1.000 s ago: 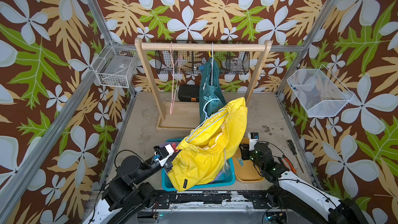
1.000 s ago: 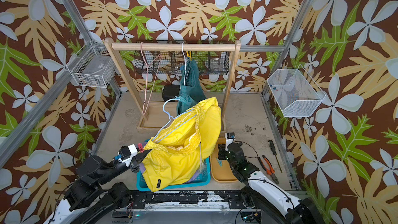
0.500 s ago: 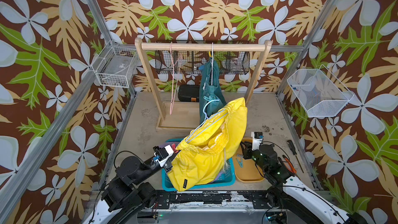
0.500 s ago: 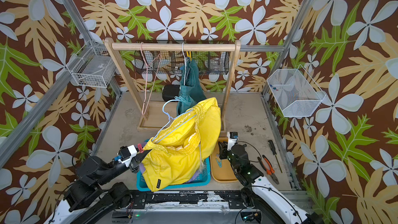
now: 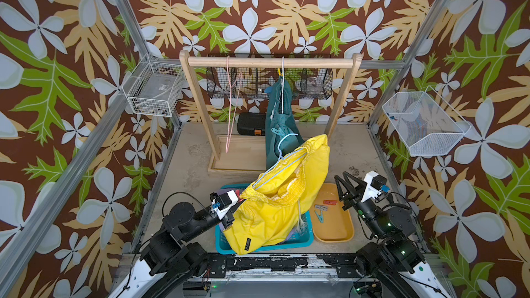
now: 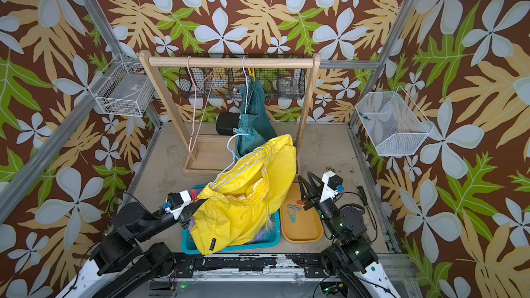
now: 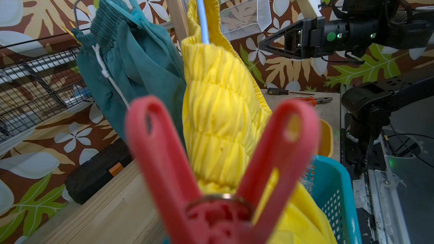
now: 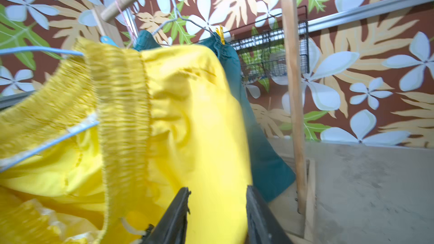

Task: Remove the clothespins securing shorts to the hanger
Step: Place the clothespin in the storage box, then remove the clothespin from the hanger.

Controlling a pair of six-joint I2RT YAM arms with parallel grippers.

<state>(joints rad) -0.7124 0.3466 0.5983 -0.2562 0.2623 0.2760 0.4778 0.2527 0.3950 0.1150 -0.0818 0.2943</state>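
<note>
Top views: your left claw (image 5: pixel 233 209) is clamped on the red pin (image 5: pixel 237 194) at the yellow shorts' (image 5: pixel 286 196) waistband, over the basket (image 5: pixel 298 242). Your right claw (image 5: pixel 342 177) is spread and empty near the tray (image 5: pixel 335 225), where three pins (image 5: pixel 329 202) lie.

Left wrist: the red pin's prongs straddle the waistband, gripping it I think.

Right wrist's blurry: fingers (image 8: pixel 178 217) apart, with a yellow pin (image 8: pixel 220 33) on the teal shorts (image 8: pixel 258 151).
</note>
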